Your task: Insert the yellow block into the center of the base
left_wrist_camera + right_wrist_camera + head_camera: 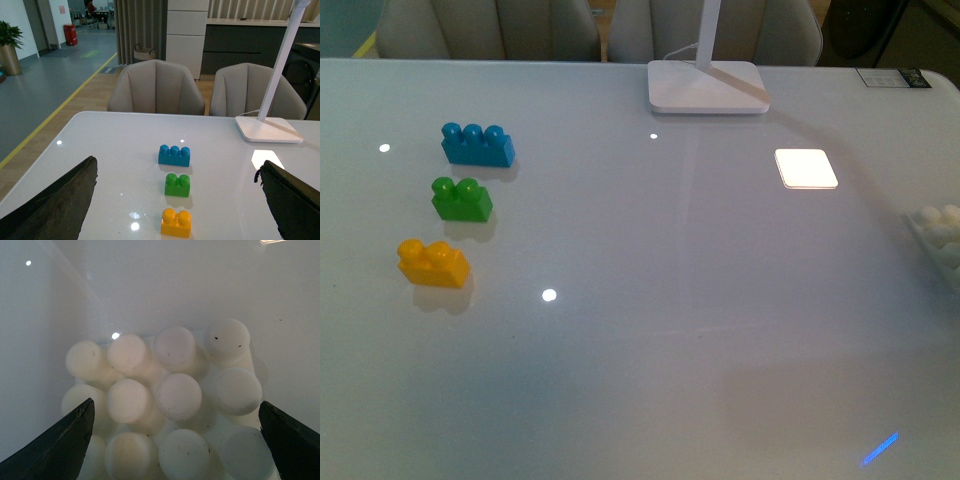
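The yellow block (434, 263) lies on the white table at the left, nearest of a column of three bricks. In the left wrist view it (176, 223) sits between the wide-open jaws of my left gripper (177, 210), a little ahead of them and apart from both. The white studded base (940, 237) shows only partly at the right edge of the front view. In the right wrist view the base (172, 400) fills the space under my open, empty right gripper (175, 440). Neither arm shows in the front view.
A green two-stud brick (461, 198) and a blue three-stud brick (477, 144) lie behind the yellow one. A white lamp foot (707, 86) stands at the table's far middle. Its light patch (806, 168) shines on the table. Chairs (156, 87) stand beyond the far edge.
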Controlling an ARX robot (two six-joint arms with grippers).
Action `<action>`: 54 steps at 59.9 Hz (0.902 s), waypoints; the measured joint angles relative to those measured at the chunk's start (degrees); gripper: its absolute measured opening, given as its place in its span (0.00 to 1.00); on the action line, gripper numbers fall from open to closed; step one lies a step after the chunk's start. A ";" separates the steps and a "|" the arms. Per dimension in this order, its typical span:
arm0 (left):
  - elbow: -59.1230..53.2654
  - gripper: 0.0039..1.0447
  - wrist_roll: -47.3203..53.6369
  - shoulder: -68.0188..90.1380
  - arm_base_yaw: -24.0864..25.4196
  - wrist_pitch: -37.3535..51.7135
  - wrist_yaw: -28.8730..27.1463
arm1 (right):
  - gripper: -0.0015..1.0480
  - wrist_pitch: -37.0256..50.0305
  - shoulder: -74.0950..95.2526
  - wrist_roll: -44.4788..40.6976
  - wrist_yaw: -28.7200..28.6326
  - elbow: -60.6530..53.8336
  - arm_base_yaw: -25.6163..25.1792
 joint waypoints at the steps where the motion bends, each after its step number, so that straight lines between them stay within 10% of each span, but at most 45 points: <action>1: 0.00 0.93 0.00 0.00 0.00 0.00 0.00 | 0.92 0.00 0.11 -0.02 0.02 0.00 -0.15; 54: 0.00 0.93 0.00 0.00 0.00 0.00 0.00 | 0.92 8.44 1.90 7.30 5.07 -5.84 6.45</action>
